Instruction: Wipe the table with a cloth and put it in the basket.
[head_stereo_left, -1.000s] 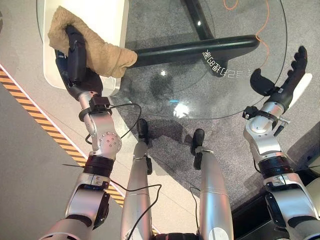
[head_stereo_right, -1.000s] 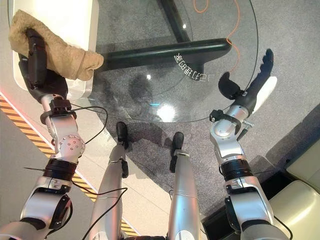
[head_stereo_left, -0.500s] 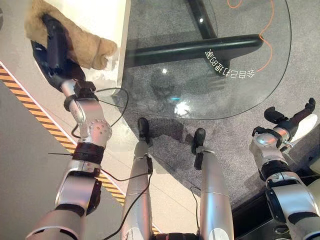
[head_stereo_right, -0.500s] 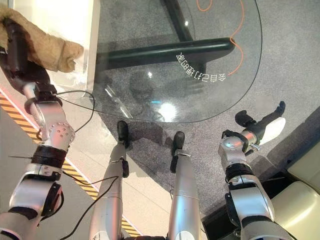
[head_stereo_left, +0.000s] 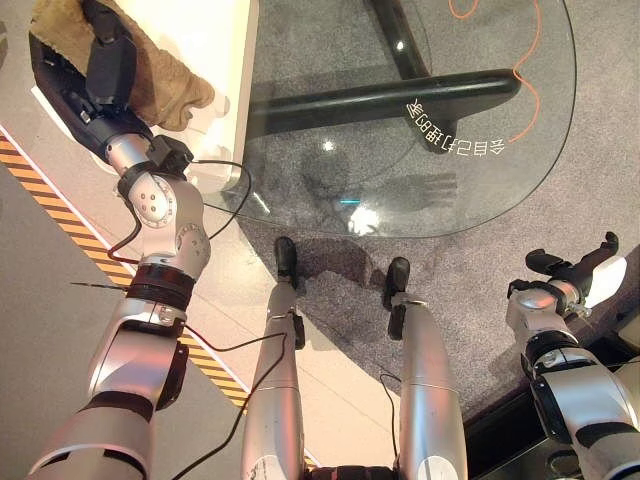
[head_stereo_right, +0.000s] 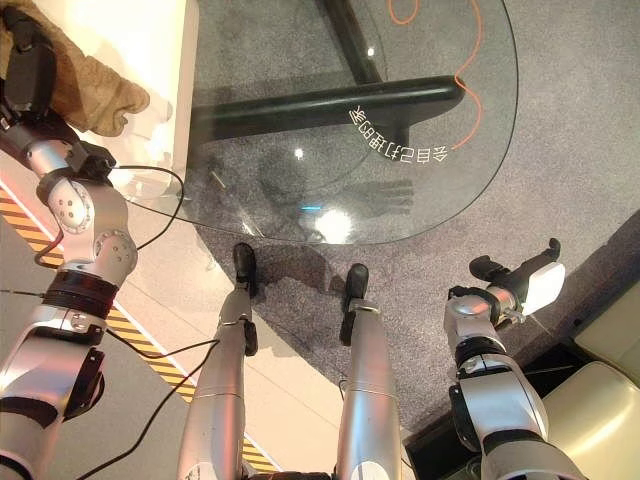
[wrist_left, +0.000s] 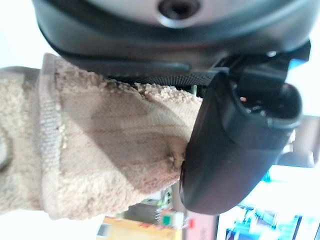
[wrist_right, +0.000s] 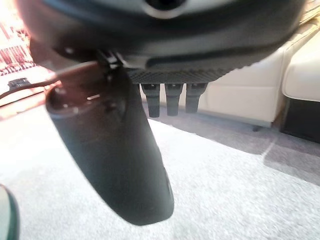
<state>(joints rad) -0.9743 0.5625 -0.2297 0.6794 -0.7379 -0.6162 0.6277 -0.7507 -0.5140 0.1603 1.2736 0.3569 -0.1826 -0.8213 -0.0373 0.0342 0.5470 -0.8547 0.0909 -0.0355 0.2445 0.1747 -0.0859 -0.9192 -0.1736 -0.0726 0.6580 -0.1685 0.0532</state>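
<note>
Cloth (head_stereo_left: 165, 85) gripped in left hand (head_stereo_left: 100, 70)

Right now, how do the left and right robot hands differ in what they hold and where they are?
The left robot hand grips the tan cloth over the white basket; the right robot hand holds nothing, fingers straight. The left is raised over the glass table; the right hangs low over the carpet, off the table. Both are dark.
</note>
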